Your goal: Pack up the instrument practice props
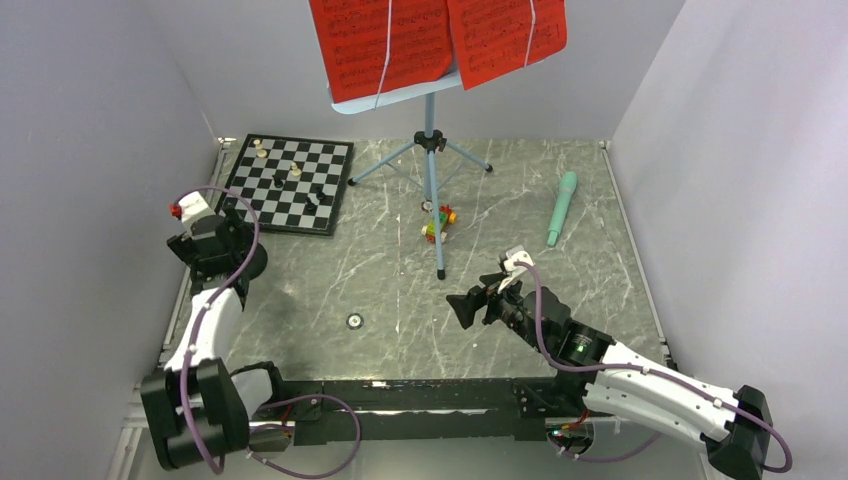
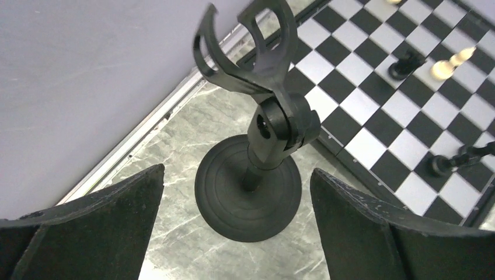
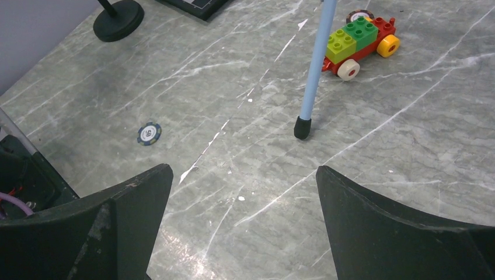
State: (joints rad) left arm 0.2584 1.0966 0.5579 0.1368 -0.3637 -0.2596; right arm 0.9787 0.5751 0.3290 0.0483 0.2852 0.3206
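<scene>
Left end effector: jaws wide, holding nothing; its pads stand on both sides of the mic stand without touching it.
Mic stand: upright on the surface, near the left wall, just beside a corner of the chessboard.
Right end effector: jaws wide, empty, above bare surface.
Music stand: at the back middle; its near leg tip is ahead of the right end effector, apart from it.
Sheet-music pages: on the music stand.
Microphone: lying flat at the right, well apart from both end effectors.
</scene>
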